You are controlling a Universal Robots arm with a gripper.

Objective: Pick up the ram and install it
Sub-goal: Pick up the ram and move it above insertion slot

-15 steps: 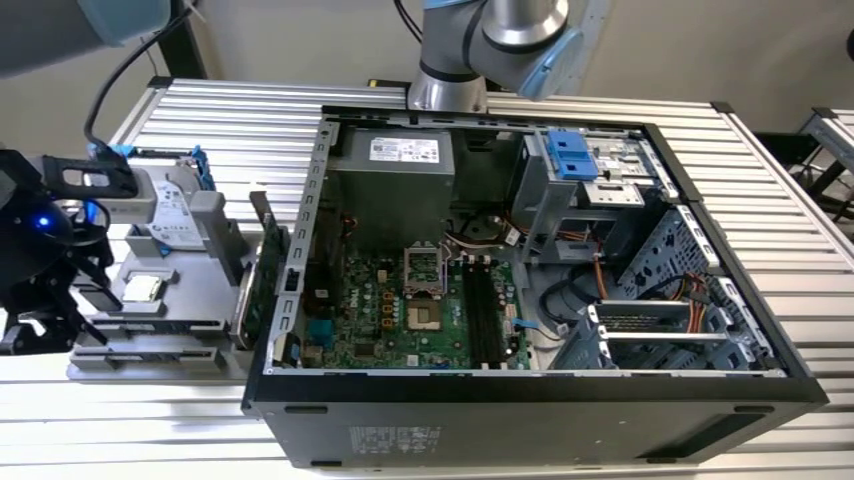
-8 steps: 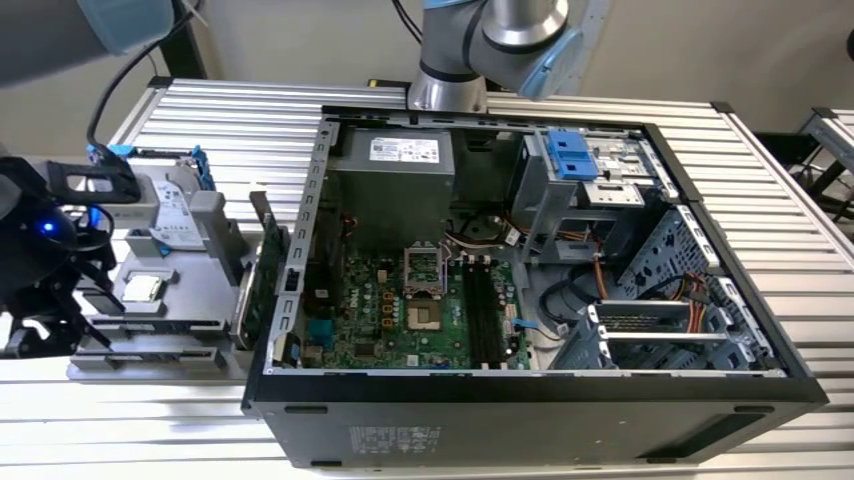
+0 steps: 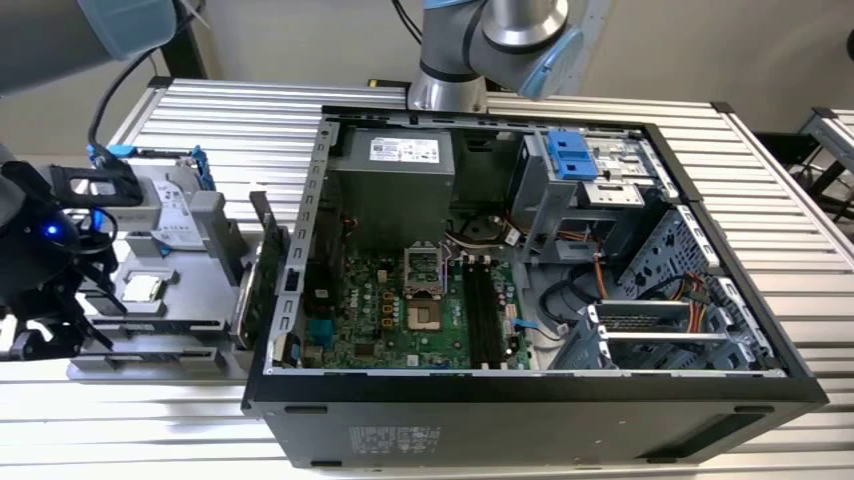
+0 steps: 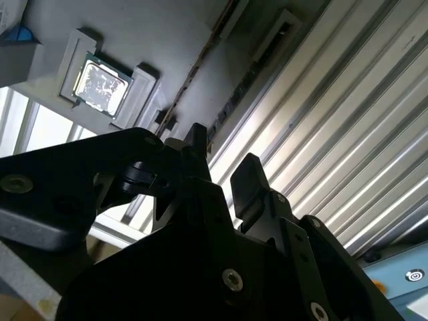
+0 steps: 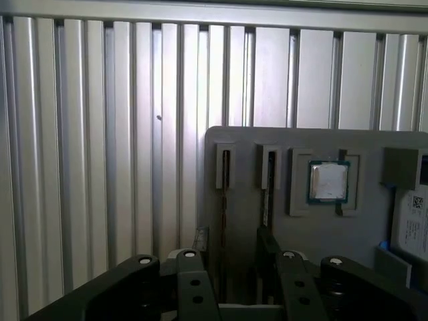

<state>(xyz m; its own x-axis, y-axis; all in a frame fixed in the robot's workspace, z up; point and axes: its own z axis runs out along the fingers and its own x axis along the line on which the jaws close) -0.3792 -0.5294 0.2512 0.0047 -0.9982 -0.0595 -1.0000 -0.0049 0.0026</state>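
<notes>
The ram shows as thin sticks standing on edge in two narrow slots of a grey parts tray [image 5: 301,137]; one ram stick [image 5: 224,175] lies in line with the gap between my fingers, a second ram stick [image 5: 269,184] sits beside it. My black gripper [image 5: 229,284] hovers open over that end of the tray with nothing between its fingers [image 5: 190,284]. In the second wrist view the gripper [image 4: 224,167] is likewise spread above the tray. In the exterior view the gripper [image 3: 38,330] is at the far left by the tray [image 3: 200,335]. The black motherboard slots [image 3: 487,315] lie inside the open case.
An open computer case [image 3: 534,385] fills the middle of the ribbed metal table [image 3: 240,110]. The tray also carries a processor chip [image 5: 328,180], a hard drive [image 3: 171,215] and an upright expansion card [image 3: 263,265]. The arm's base [image 3: 447,85] stands behind the case.
</notes>
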